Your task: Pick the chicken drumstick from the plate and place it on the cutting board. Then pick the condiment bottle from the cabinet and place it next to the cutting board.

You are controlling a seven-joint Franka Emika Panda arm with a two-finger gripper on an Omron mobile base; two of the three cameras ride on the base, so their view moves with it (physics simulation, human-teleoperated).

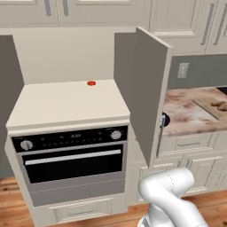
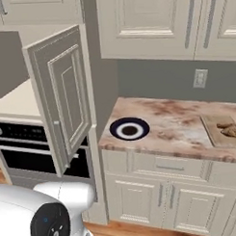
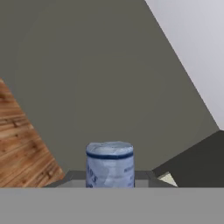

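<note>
Cream panels framed the left base view: the cabinet (image 1: 71, 95) stood with its door (image 1: 148, 93) swung wide, and on its plain shelf lay a small red disc (image 1: 91, 83). Below the shelf sat a black-fronted oven (image 1: 71, 155). To the right, past the door's edge, the marbled countertop (image 1: 186, 113) carried the cutting board (image 1: 212, 106) at the frame's edge, with the chicken drumstick (image 1: 219, 105) lying on it. A sliver of the plate (image 1: 164, 119) peeked out from behind the door.

From the right base view the door (image 2: 63, 93) showed its panelled face and grey bar handle. The plate (image 2: 129, 128) sat bare on the countertop (image 2: 173, 123) just beside the door, well apart from the cutting board (image 2: 220, 130) at the far right. The chicken drumstick (image 2: 228, 130) rested on that board, though it was small and blurred there.

In the hand view a pale blue-grey cap stood straight ahead of the hand, rising between the fingers; it was probably the top of the condiment bottle (image 3: 110, 164), its printed body partly in view below. The gripper (image 3: 109, 177) was clenched narrowly, apparently grasping that bottle. Beyond the cap lay a flat grey surface, with wooden floor (image 3: 22, 144) off to one side of the hand.
</note>
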